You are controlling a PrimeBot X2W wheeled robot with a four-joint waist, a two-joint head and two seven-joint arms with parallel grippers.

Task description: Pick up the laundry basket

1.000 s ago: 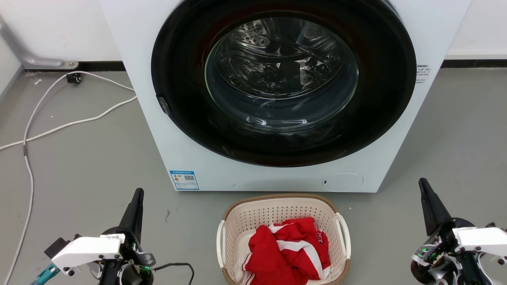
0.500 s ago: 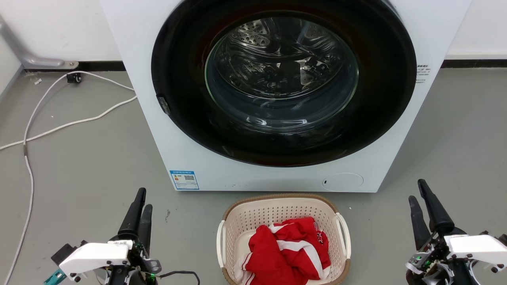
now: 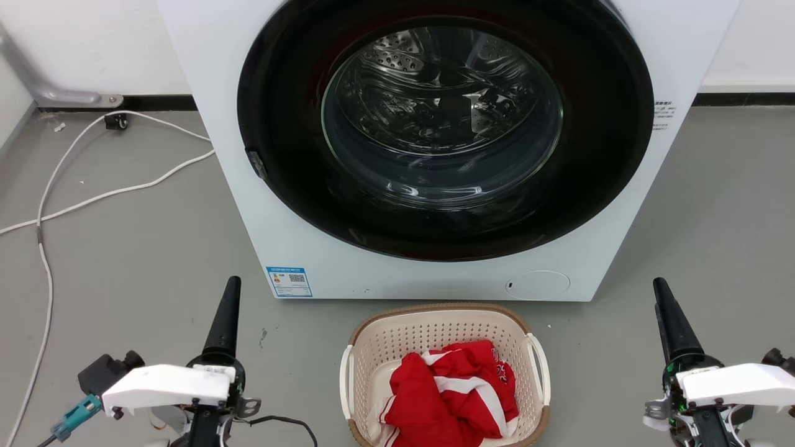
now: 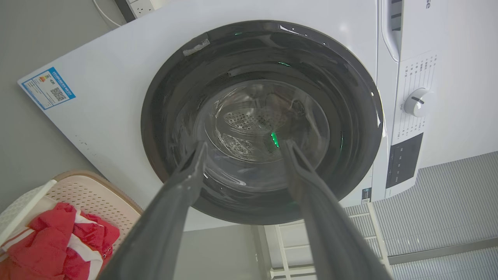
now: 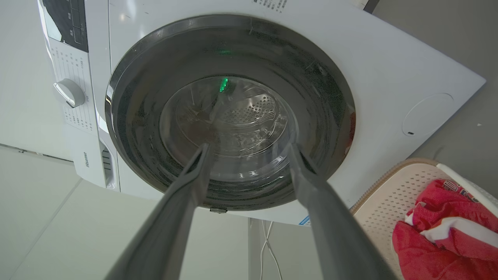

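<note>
The laundry basket (image 3: 397, 338) stands on the grey floor just in front of the washing machine, cream with a brown rim and white side handles, and a red and white garment (image 3: 453, 388) lies in it. My left gripper (image 3: 232, 285) is off its left side, my right gripper (image 3: 659, 287) off its right side, both well apart from it and pointing at the machine. In the left wrist view the left gripper (image 4: 243, 144) is open and empty, with the basket (image 4: 89, 190) at lower left. The right gripper (image 5: 248, 146) is likewise open, with the basket (image 5: 393, 194) at lower right.
The white washing machine (image 3: 292, 205) with its round dark door (image 3: 441, 124) stands right behind the basket. White cables (image 3: 93, 198) trail over the floor at the left. Bare grey floor lies on both sides of the basket.
Both wrists have rolled: half a second ago each gripper showed two fingers side by side, now they line up as one. The left gripper has shifted a little forward and right.
</note>
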